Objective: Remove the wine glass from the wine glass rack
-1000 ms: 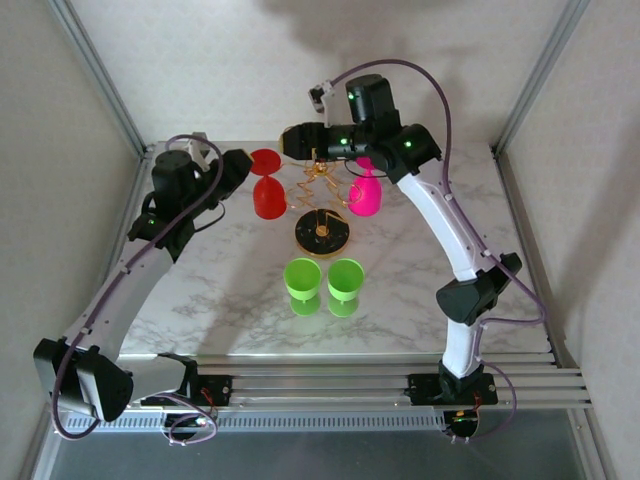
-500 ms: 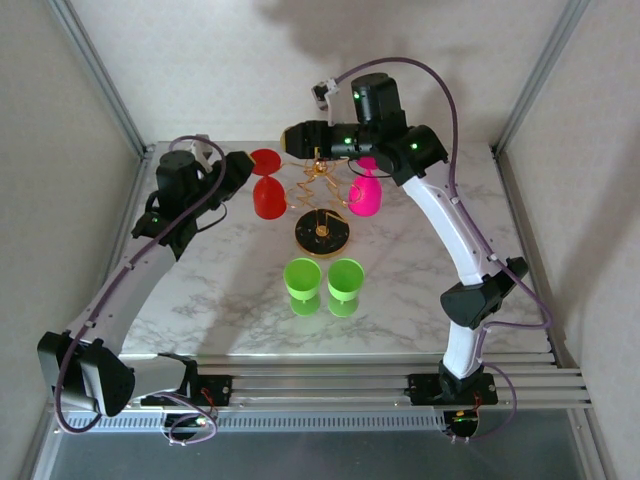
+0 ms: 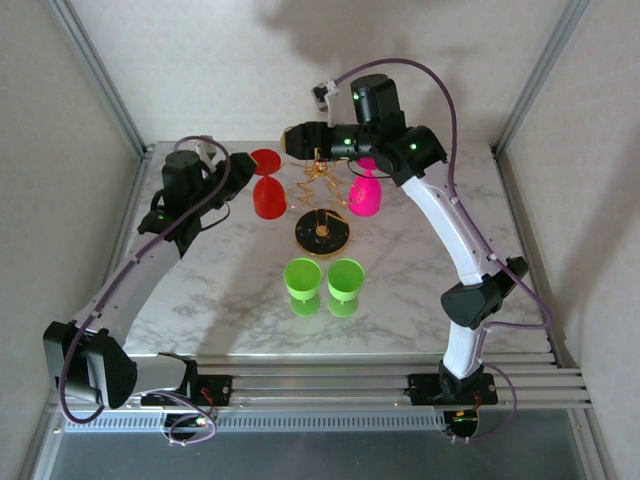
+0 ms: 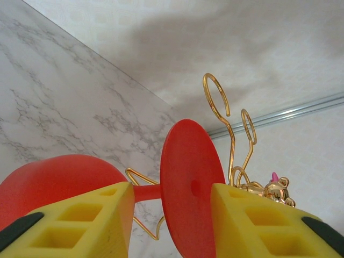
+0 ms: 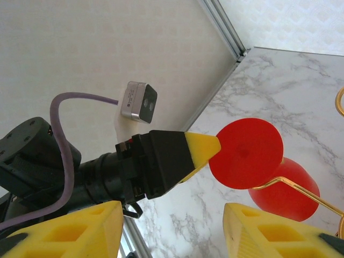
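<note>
Left hand (image 4: 171,188) closer, spread astride red wine glass (image 3: 268,197) hung on rack (image 3: 322,232), right hand (image 3: 290,138) spread, empty

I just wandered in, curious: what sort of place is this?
Probably a robot test booth, not a kitchen: a left arm and right arm bolted to a metal rail, a marble-look table boxed in by plain walls, and a red glass, pink glass and green glasses around a gold wire rack.

My left arm (image 3: 140,275) reaches forward, left end effector (image 3: 245,166) partly open. My right arm (image 3: 450,225) arches high, right end effector (image 3: 290,140) pointing left, jaws apart.
</note>
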